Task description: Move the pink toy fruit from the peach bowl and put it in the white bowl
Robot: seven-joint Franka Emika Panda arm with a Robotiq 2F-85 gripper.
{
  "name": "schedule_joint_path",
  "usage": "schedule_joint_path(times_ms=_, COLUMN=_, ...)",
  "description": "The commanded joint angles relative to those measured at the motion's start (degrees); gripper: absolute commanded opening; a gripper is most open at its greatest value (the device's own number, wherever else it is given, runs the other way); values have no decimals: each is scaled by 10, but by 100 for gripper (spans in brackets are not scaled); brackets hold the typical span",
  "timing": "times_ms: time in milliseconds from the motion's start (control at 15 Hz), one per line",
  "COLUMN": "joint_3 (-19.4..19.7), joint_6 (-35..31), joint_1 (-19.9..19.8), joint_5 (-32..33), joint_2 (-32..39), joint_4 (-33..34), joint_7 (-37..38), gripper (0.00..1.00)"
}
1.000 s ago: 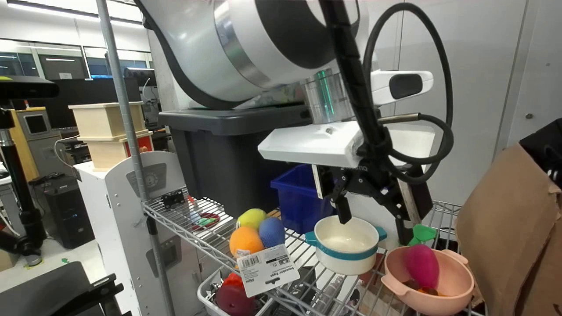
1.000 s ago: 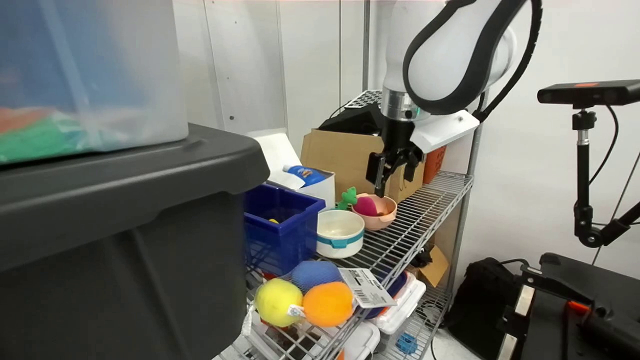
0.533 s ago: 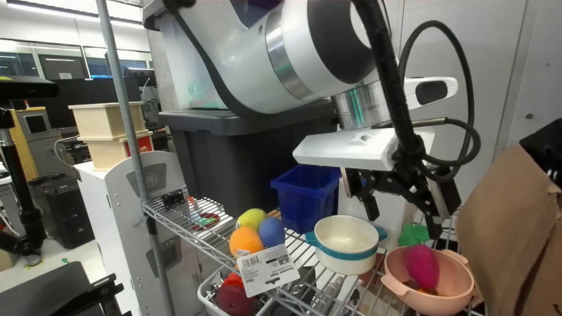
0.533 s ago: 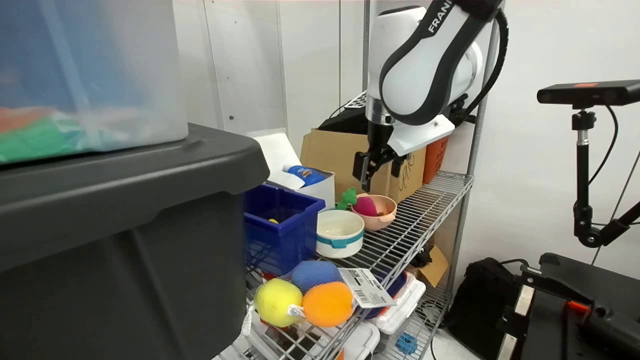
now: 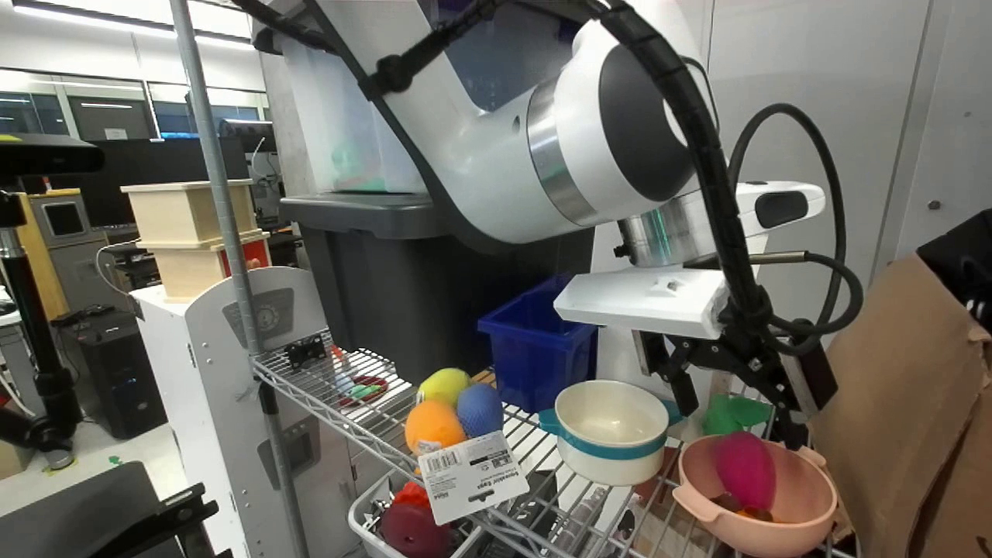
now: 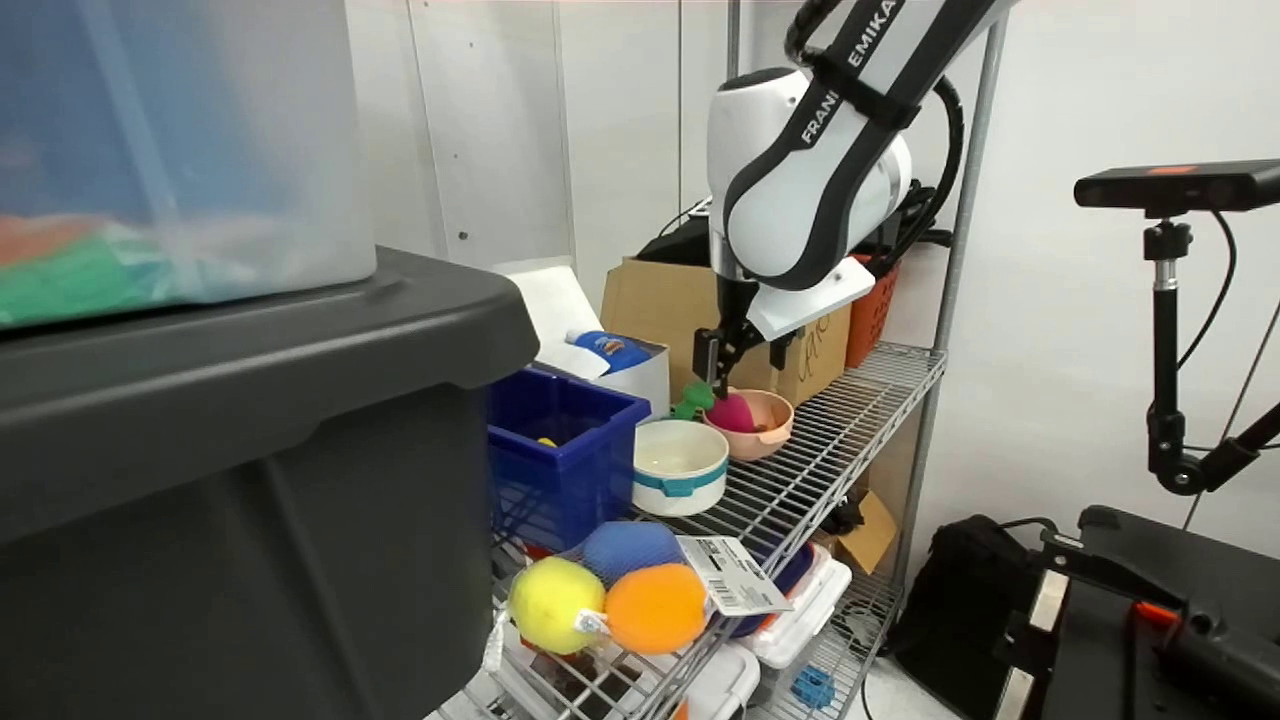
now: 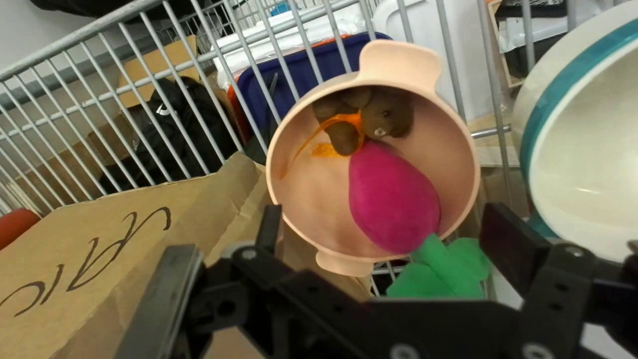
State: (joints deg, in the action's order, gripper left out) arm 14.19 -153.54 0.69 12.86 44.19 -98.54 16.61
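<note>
While my black metal pincer hangs a little above the round peach-coloured plastic bowl, its two fingers are spread wide, far from each other. The bright pink rounded toy fruit is inside that bowl. It lies on a slant, and one end leans on the rim, right where a floppy green leaf shape meets it and sticks out past the bowl. My wrist view shows lumpy brown things in there too, with an orange strip among them, but I can't tell what they are. In an exterior view, one finger looks very near the back of the peach bowl, and I can't tell if it touches. Just beside the peach bowl, the round white bowl with a teal stripe and teal handles stands upright. Both bowls sit on a silver wire shelf. Near the white bowl is a deep blue square plastic bin with a bit of yellow inside. On the same shelf, a yellow round toy, an orange round toy and a blue round toy sit close together, with a white printed card beside them. A brown cardboard box with black writing stands next to the peach bowl, on the side away from the white bowl.
</note>
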Motion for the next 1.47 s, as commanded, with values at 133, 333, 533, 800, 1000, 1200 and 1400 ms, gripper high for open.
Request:
schedule_joint_path(times_ms=133, joint_3=6, joint_6=42, joint_1=4, joint_5=-17, joint_2=39, joint_4=59, joint_7=1, gripper=100)
schedule_joint_path(times_ms=333, joint_3=6, joint_6=50, joint_1=3, joint_5=-17, joint_2=50, joint_4=70, joint_7=1, gripper=100)
schedule_joint_path(times_ms=533, joint_3=4, joint_6=58, joint_1=1, joint_5=-19, joint_2=64, joint_4=80, joint_7=1, gripper=92)
schedule_joint_path(times_ms=800, joint_3=2, joint_6=64, joint_1=-1, joint_5=-23, joint_2=92, joint_4=100, joint_7=-1, gripper=53)
schedule_joint_path(times_ms=1000, joint_3=1, joint_6=68, joint_1=-2, joint_5=-27, joint_2=107, joint_4=114, joint_7=-2, gripper=31)
schedule_joint_path(times_ms=1200, joint_3=2, joint_6=77, joint_1=-4, joint_5=-32, joint_2=120, joint_4=131, joint_7=-1, gripper=8)
schedule_joint_path(times_ms=1400, joint_3=1, joint_6=83, joint_1=-7, joint_5=-37, joint_2=121, joint_4=138, joint_7=-2, gripper=0)
